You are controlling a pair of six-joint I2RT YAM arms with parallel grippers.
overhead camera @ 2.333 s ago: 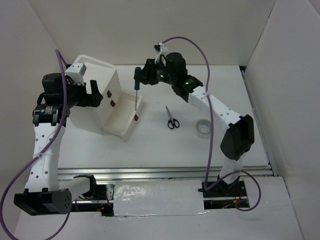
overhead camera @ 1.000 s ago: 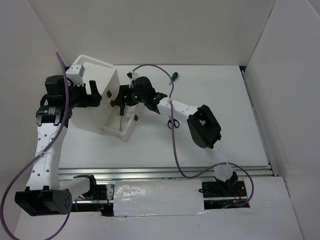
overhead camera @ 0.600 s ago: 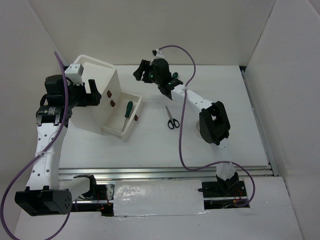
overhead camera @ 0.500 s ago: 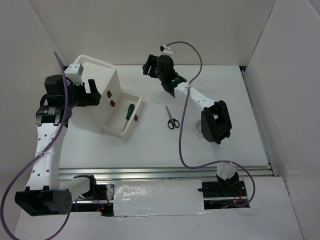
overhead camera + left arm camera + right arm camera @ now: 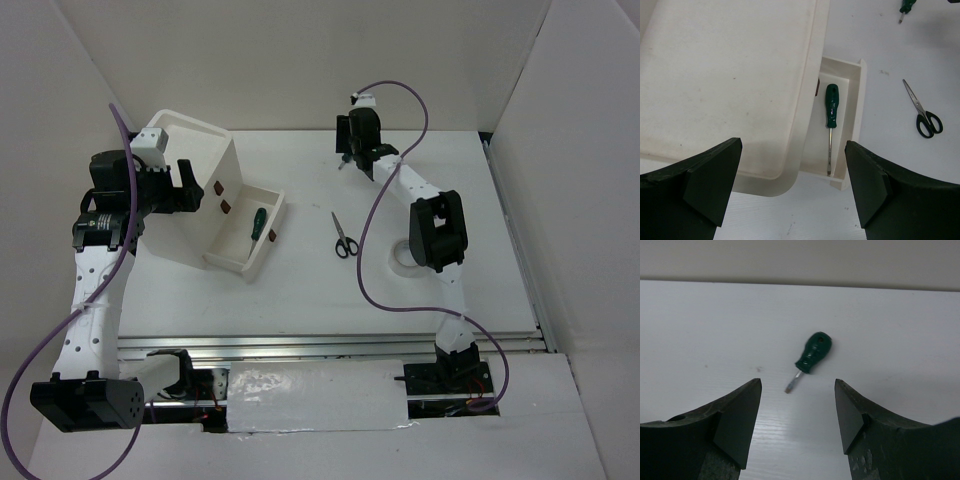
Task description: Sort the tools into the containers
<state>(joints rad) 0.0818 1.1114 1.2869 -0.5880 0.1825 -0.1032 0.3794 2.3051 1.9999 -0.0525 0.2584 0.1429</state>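
Top view: the cabinet (image 5: pixel 185 215) stands at the left of the table (image 5: pixel 300 295), with its lowest drawer (image 5: pixel 243 255) open toward the middle. The long screwdriver (image 5: pixel 256 221) lies inside this drawer. The scissors (image 5: pixel 344 236) lie flat on the table, right of the drawer and apart from it. The tape (image 5: pixel 401 258) lies further right, partly covered by the right arm. The left gripper (image 5: pixel 190 187) hangs above the cabinet. The right gripper (image 5: pixel 346 158) is near the far edge of the table. Left wrist view: the fingers (image 5: pixel 710 185) are spread wide and hold nothing. Below them are the cabinet top and the open drawer, and the long screwdriver lies lengthwise with its handle toward the far end. Right wrist view: the claw is open and empty. The stubby screwdriver (image 5: pixel 810 357) lies on the table ahead of the fingertips, in line with the gap between them, and touches neither.
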